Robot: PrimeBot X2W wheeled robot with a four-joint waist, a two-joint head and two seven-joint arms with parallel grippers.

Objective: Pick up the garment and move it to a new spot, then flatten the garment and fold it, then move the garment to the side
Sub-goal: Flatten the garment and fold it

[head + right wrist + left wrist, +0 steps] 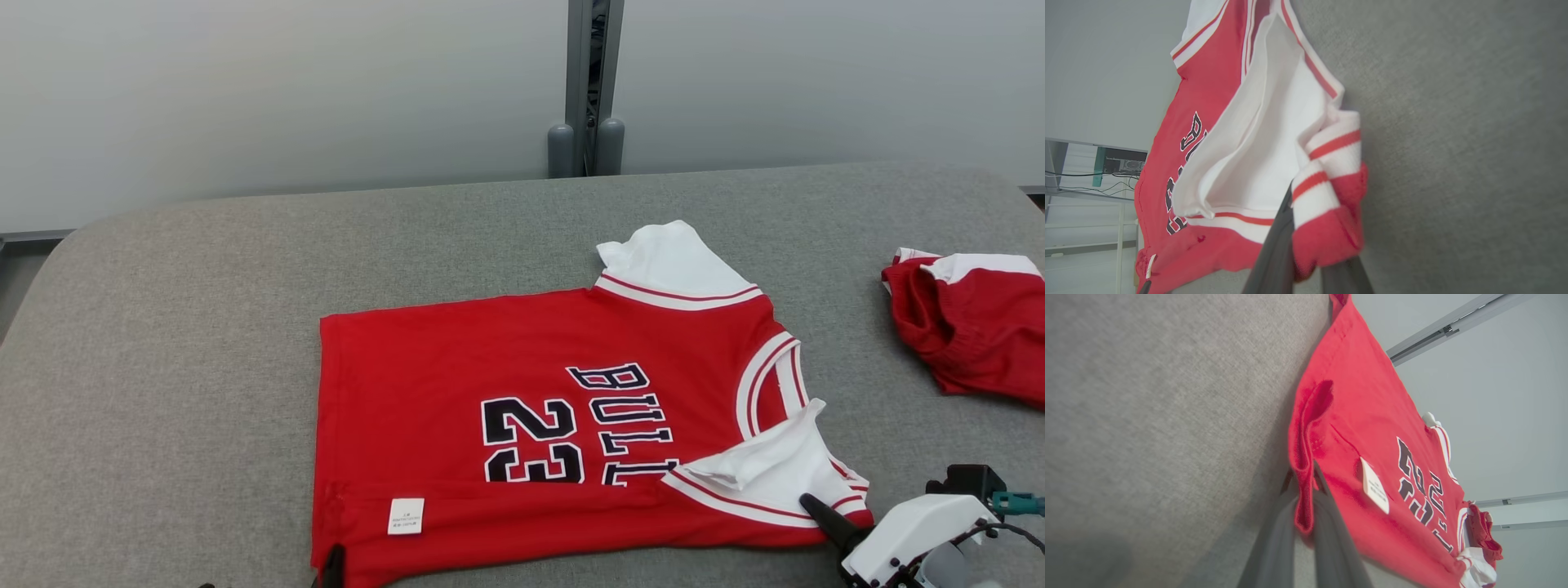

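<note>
The garment (pixel 457 359) is a red jersey with white sleeves and dark "23" lettering, lying flat on the grey table (pixel 180 327). Its near edge is folded up over the front, showing a white label (pixel 406 516). My left gripper (pixel 333 562) is shut on the near-left hem corner; in the left wrist view the fingers (pixel 1327 522) pinch the red hem (pixel 1303 490). My right gripper (pixel 810 501) is shut on the near-right sleeve corner, where the red-and-white striped trim (pixel 1327 192) is bunched between its fingers (pixel 1276 249).
A second red-and-white garment (pixel 971 327) lies bunched at the table's right edge. A grey wall with a vertical post (pixel 588 90) stands behind the table. Bare table surface stretches to the left of and beyond the jersey.
</note>
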